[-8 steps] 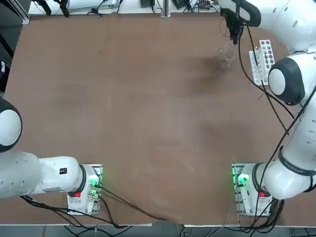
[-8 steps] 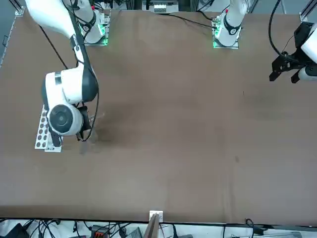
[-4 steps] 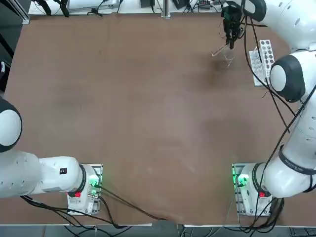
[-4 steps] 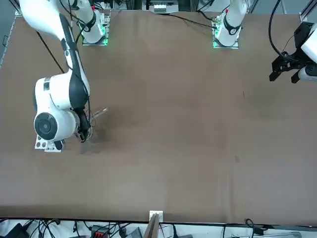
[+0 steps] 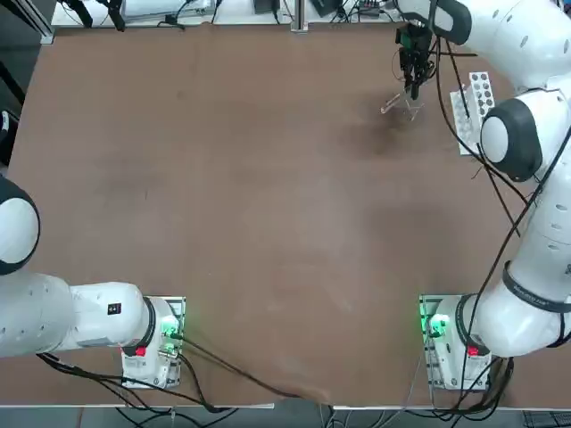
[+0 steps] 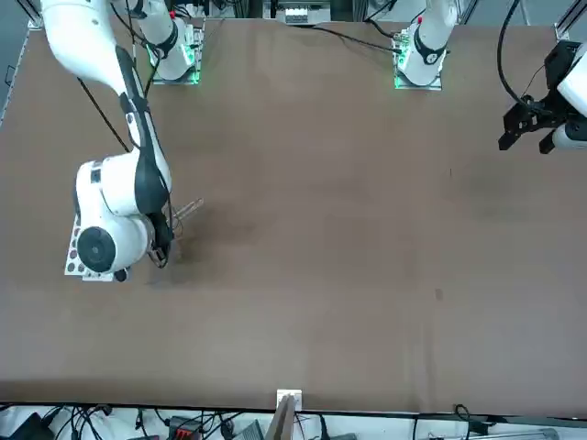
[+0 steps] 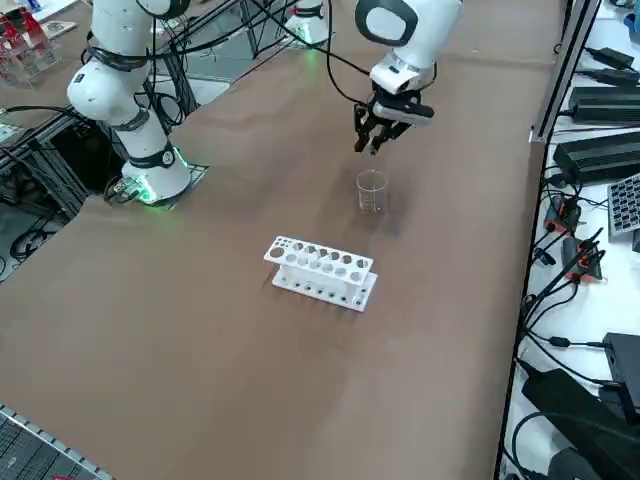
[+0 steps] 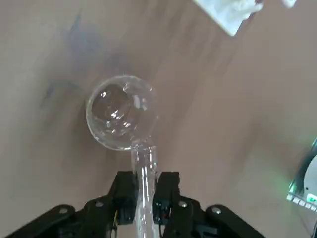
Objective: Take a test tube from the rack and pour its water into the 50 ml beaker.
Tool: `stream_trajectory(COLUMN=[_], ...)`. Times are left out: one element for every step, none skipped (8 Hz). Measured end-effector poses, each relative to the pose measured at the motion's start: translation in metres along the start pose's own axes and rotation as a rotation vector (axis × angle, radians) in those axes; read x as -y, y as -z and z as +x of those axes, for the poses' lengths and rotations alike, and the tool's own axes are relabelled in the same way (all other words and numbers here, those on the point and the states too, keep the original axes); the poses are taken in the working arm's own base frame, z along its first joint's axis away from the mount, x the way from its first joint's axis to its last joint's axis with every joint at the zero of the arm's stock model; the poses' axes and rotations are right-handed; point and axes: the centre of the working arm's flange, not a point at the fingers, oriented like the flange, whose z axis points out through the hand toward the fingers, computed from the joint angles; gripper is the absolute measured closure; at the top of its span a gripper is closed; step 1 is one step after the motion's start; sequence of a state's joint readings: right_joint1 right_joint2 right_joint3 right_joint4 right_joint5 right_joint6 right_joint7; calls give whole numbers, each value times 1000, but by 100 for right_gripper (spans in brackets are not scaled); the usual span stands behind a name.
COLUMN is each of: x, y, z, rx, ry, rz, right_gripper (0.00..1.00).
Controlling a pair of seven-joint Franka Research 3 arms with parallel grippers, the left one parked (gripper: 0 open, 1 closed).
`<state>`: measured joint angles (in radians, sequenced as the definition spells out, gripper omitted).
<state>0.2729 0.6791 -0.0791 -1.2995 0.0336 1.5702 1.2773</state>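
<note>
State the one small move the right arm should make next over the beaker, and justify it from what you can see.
Probably keep tipping the test tube a little further. The right hand is shut on the tube above the 50 ml beaker, and the wrist view shows the tube's mouth just at the beaker's rim. Whether any water has run out cannot be told, so a slow extra tilt seems the safest step.

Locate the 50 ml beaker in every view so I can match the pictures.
Top view: 50 ml beaker, upper right, just below the right gripper.
Front view: too faint to place, by the gripper at left.
Right side view: centre, beyond the rack.
Right wrist view: under the test tube mouth.
Shared landmark: the white rack.
</note>
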Motion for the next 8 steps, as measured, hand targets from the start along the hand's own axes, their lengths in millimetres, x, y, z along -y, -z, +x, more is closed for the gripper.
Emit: stream_trajectory(x=[3, 4, 6, 8, 9, 9, 8, 7], y=[-4, -3, -1, 1, 1, 0, -1, -1], z=[-1, -2, 0, 1, 1, 3, 6, 10], rx=[20, 30, 30, 29, 29, 31, 34, 38], ry=[-3, -21, -56, -86, -104, -119, -134, -143], rz=[6, 17, 38, 57, 64, 66, 66, 65], right_gripper=[78, 78, 78, 78, 78, 78, 78, 78])
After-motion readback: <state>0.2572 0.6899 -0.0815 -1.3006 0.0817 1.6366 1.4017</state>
